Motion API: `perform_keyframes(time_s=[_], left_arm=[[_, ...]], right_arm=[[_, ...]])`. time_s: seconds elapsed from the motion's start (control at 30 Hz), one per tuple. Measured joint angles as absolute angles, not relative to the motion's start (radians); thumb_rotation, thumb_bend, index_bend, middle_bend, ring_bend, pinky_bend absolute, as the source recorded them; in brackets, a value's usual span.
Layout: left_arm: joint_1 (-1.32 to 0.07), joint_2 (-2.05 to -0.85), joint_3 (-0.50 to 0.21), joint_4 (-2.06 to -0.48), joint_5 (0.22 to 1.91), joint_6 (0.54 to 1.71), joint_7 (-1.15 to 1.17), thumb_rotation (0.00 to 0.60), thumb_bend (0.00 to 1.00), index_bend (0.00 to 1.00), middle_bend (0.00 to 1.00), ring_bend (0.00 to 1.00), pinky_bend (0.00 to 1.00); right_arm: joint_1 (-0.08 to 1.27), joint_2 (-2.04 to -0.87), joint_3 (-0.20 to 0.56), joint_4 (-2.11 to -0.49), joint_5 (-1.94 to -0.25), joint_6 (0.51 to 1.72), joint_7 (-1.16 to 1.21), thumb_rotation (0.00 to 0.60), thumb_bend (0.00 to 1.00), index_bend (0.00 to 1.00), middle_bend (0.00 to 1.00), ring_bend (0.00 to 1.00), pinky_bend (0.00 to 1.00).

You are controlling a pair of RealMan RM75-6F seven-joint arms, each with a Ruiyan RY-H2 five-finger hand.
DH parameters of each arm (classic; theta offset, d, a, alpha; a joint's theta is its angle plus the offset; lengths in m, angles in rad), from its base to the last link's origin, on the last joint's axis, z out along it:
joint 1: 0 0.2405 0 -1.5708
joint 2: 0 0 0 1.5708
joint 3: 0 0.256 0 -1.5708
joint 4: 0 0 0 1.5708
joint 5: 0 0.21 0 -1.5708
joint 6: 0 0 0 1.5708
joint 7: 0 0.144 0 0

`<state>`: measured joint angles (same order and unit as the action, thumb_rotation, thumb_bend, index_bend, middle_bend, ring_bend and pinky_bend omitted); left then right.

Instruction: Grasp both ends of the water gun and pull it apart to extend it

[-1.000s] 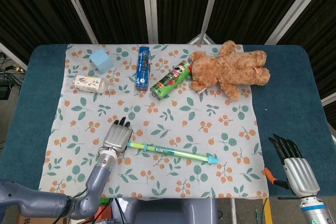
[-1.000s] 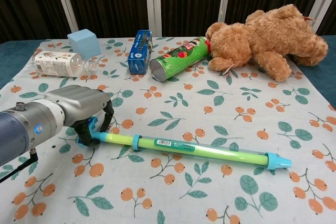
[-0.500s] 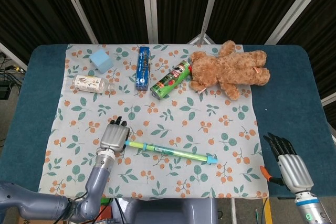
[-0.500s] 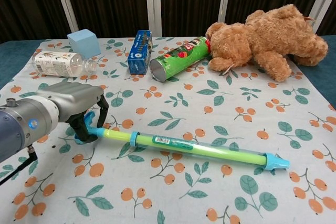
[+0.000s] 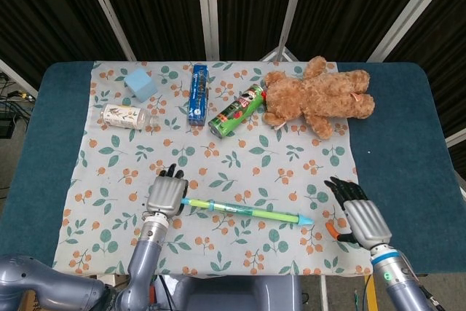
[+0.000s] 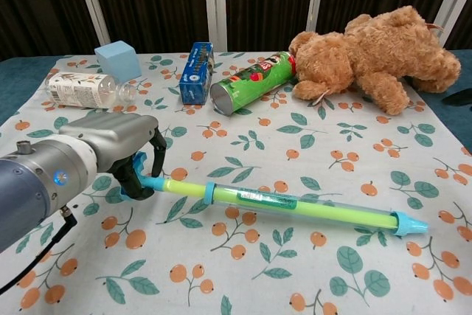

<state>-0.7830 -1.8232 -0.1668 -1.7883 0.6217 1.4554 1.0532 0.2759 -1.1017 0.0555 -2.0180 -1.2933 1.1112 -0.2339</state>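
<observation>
From the head view, one water gun [image 5: 244, 210] is lying across the floral cloth [image 5: 291, 165] on the counter [image 5: 397, 143], the left hand [image 5: 165, 196] grasping its left end while the right hand [image 5: 360, 218], released and spread, is hovering just beside its tip. From the chest view, one teddy bear [image 6: 372, 60], one green can [image 6: 247, 82], one blue box [image 6: 196, 71], one bottle [image 6: 85, 89] and one blue cube [image 6: 117, 60] are sitting behind the gun.

green can [image 6: 249, 82]: printed label, wording too blurred to read | blue box [image 6: 196, 72]: print too small to read | bottle [image 6: 82, 89]: label print unreadable | water gun [image 6: 284, 205]: sticker illegible
</observation>
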Motion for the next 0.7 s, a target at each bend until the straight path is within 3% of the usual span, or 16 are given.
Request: perform_keyframes(time_s=[0.33, 0.7], left_arm=[[-0.778, -1.856, -0.175, -1.788, 0.635, 1.481, 1.066, 0.600, 0.46, 0.68, 0.22, 0.08, 0.22], [-0.771, -1.846, -0.190, -1.801, 0.629, 1.482, 1.073, 0.600, 0.46, 0.68, 0.22, 0.08, 0.22]], right_arm=[[0.380, -1.266, 0.086, -2.035, -1.086, 1.063, -0.412, 0.600, 0.39, 0.24, 0.00, 0.00, 0.00], [0.430, -1.372, 0.075, -1.969, -0.948, 1.113, -0.524, 0.600, 0.39, 0.25, 0.00, 0.00, 0.00]])
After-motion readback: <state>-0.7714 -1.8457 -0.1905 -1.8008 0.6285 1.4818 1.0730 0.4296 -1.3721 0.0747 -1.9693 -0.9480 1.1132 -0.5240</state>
